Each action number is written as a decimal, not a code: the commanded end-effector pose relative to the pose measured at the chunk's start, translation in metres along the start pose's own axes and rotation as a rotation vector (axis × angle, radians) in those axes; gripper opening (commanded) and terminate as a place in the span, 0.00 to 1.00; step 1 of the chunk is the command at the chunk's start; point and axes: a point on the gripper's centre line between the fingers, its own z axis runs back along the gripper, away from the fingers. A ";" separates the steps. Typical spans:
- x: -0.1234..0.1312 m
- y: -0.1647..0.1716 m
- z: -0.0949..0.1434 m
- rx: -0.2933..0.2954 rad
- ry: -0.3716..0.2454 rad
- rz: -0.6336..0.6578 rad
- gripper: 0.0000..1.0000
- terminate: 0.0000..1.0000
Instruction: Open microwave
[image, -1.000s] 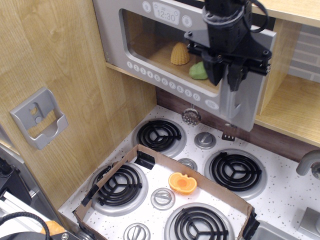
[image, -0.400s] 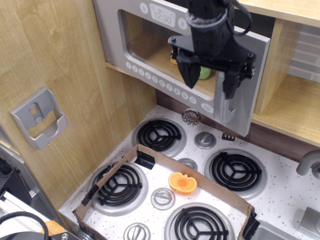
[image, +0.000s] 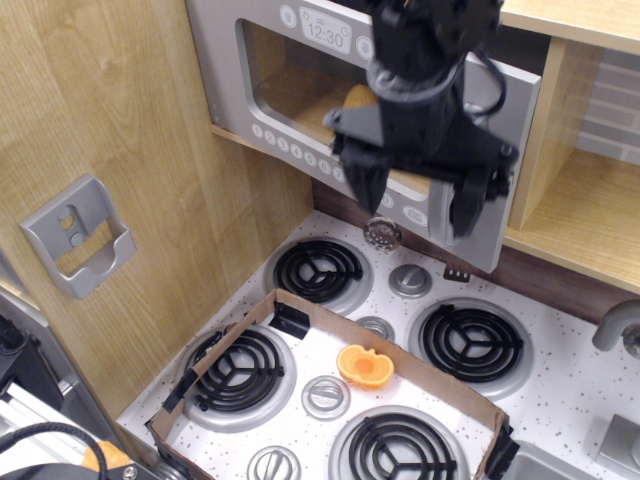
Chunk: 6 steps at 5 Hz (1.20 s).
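Black end effector, two tapered black fingers, black cable looped alongside.

Single view: fixed camera high, front-right of toy kitchen, angled down across stovetop toward microwave at upper back; mid-range, no second view

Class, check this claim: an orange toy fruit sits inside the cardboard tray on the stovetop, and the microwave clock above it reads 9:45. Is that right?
Not quite. The orange toy fruit does sit inside the cardboard tray on the stovetop, but the clock on the microwave reads 12:30, not 9:45. The observation.image view shows the digits on the panel above the door window.
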 end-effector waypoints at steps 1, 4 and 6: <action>-0.010 -0.053 0.006 -0.074 -0.016 0.031 1.00 0.00; 0.031 -0.134 -0.011 -0.170 -0.081 -0.369 1.00 0.00; 0.051 -0.133 -0.023 -0.224 -0.161 -0.651 1.00 0.00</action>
